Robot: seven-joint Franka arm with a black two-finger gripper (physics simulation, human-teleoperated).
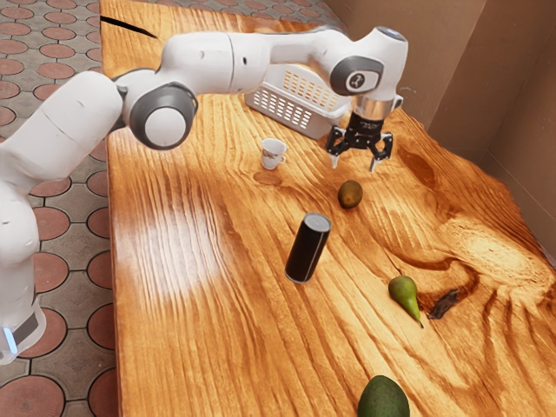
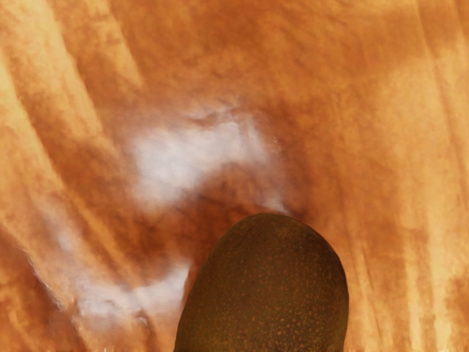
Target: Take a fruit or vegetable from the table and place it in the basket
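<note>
Fingers spread well apart with nothing between them, the black gripper (image 1: 354,165) hung over the wooden table (image 1: 191,347), pointing downward, with its tips above the surface. Close beneath it lay the brownish oval fruit (image 1: 350,194), resting on the wood, untouched by either finger. The wrist view showed the speckled skin and rounded end of that fruit large, just under the hand.

Other produce sat on the table too. A green pear (image 1: 405,300) lay on its side toward the long edge by the wall, its narrow end next to a small dark brown shape (image 1: 443,304) whose nature could not be told. A dark green avocado (image 1: 383,400) lay beyond the pear, well apart from the gripper, partly cut off by the exterior view's lower edge.

The pale slatted basket (image 1: 306,119) stood behind the gripper, nearer the table's wall-side edge than the edge by the arm's base. All three fruits were outside it. Near the basket, on the side of the arm-side edge, stood a white patterned cup (image 1: 273,154). A black can (image 1: 307,248) with a silvery top stood upright between the cup and the pear.
</note>
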